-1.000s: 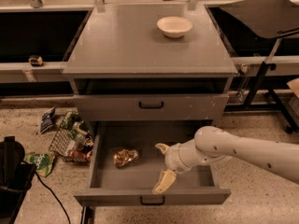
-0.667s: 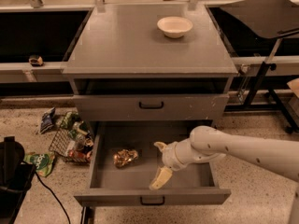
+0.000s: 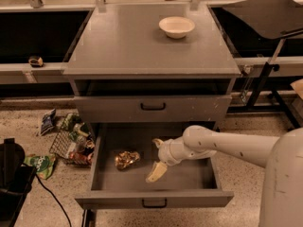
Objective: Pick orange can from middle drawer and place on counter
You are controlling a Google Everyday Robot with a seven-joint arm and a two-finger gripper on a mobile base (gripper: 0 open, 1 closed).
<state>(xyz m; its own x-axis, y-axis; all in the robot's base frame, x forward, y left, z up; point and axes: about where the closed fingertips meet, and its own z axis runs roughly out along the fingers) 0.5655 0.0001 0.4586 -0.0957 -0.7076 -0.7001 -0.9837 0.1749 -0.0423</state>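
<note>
The middle drawer (image 3: 113, 200) is open. The orange can (image 3: 127, 159) lies inside, ungrasped. The gripper (image 3: 156, 158) hovers just beside it, fingers spread wide, empty. Grasping, lifting and placing on the counter (image 3: 128, 46) remain.

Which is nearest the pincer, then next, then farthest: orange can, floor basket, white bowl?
The open pincer is over the middle drawer.
1. orange can: just left, same drawer.
2. basket: floor, farther left.
3. white bowl: counter, far back.

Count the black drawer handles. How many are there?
2. One handle is on the closed drawer front below the counter; another handle is on the open middle drawer. The gripper, open, hangs inside it beside the orange can.
</note>
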